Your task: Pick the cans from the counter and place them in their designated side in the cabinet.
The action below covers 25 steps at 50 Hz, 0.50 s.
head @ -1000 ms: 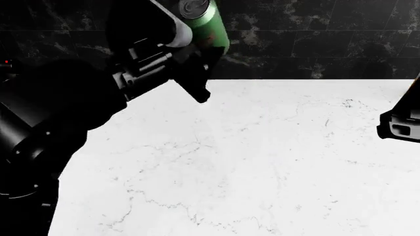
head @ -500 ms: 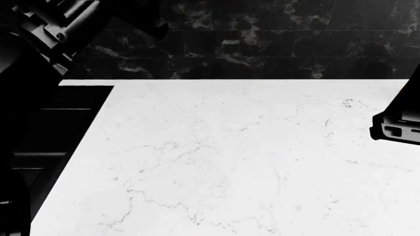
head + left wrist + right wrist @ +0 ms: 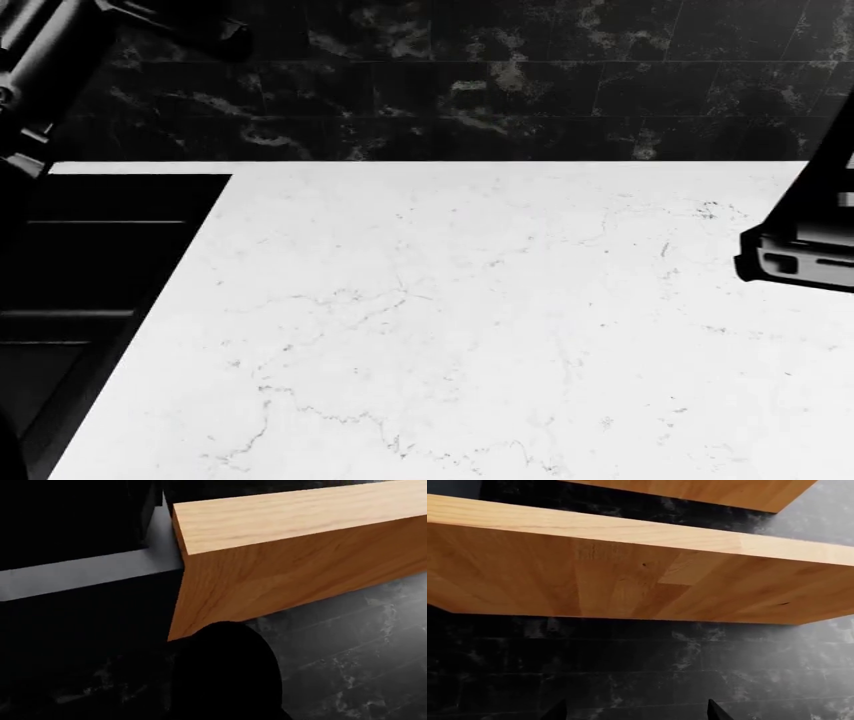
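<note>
Head view: the broad white marble-look bench with faint grey veins lies bare in the visible part, backed by black marbled wall tiles; a black recess borders it on the robot's left. No can shows in any view, so where the cans are cannot be told.

Left arm: raised to the upper edge of the head view, its tool out of sight there. Left wrist view: a wooden cabinet block with pale oak grain fills the frame beside a grey ledge; a dark rounded mass hides the tool, so its spread, and whether it carries anything, cannot be told.

Right tool: two dark fingertips stand wide apart with nothing between them, below a wooden shelf board.

Progress, as a judgement: the bench appears cleared of cans; placement in the cabinet is not confirmed.
</note>
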### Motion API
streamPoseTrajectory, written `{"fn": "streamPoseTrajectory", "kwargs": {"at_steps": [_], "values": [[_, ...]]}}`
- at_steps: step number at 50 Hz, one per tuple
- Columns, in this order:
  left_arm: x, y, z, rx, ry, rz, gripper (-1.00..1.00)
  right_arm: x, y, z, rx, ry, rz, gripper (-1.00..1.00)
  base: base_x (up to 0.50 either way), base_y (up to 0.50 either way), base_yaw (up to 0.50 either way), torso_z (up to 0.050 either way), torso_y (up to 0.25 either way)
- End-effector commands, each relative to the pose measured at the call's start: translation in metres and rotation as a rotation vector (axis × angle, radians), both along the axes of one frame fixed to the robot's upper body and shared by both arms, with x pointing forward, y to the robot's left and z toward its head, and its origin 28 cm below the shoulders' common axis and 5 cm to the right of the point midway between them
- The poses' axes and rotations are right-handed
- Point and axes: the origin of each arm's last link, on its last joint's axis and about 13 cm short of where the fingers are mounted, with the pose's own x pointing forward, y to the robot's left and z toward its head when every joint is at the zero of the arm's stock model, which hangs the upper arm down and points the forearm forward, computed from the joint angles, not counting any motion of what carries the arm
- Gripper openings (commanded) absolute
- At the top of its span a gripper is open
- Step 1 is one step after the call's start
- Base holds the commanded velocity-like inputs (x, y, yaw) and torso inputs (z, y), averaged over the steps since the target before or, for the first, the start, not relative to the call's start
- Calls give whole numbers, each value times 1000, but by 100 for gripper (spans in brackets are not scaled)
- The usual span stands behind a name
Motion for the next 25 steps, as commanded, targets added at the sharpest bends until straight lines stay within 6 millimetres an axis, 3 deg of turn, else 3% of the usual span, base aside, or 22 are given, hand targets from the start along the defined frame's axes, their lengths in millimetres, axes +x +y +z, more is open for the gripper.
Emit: {"fn": "streamPoseTrajectory", "kwargs": {"at_steps": [1, 25], "values": [[-16, 18, -2, -50, -14, 83, -100, 2, 3, 1, 1, 0, 15, 100, 0, 0, 0, 0, 0], [-34, 35, 7, -48, -97, 203, -100, 4, 5, 2, 2, -1, 34, 100, 0, 0, 0, 0, 1]]}}
